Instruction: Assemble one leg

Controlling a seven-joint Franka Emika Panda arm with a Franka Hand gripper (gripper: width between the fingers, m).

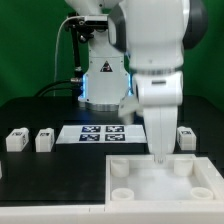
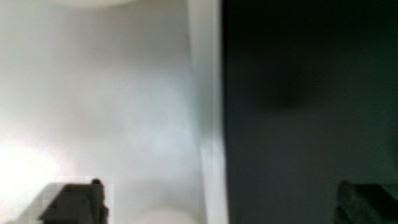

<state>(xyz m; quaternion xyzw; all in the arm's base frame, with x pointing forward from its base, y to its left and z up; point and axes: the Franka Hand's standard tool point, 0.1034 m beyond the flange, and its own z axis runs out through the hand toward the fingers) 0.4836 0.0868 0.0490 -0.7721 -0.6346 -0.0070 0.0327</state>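
Leg (image 1: 186, 136): sits on the black worktop (image 1: 55, 185) toward the exterior view's right, a small white block near the far edge of the panel (image 1: 160, 188) but apart from it. Lies clear of the hand, touched by nothing. Shows a dark mark on its top, too small to read.

Second leg (image 1: 44, 140) and third leg (image 1: 15, 140): stand close side by side at the exterior view's left, not touching, each with dark tags on the top and side. Stand well apart from the panel.

Marker board (image 1: 100, 134): lies flat between those two and the arm (image 1: 155, 50), with black-and-white tags on top.

Panel: fills the near part of the worktop at the exterior view's right, flat and white, with round sockets (image 1: 120, 168) in the corners.

Hand (image 1: 160, 153): hangs straight down from the big white arm, low over the far edge of the panel, between the two far sockets. Cannot tell from the exterior view whether it touches the surface. Stands wide open in the wrist view: two dark fingertips (image 2: 71, 203) far apart, nothing between them, nothing gripped. Looks down there on the white panel at one side and the dark worktop at the other, with the straight panel edge running between the fingers.
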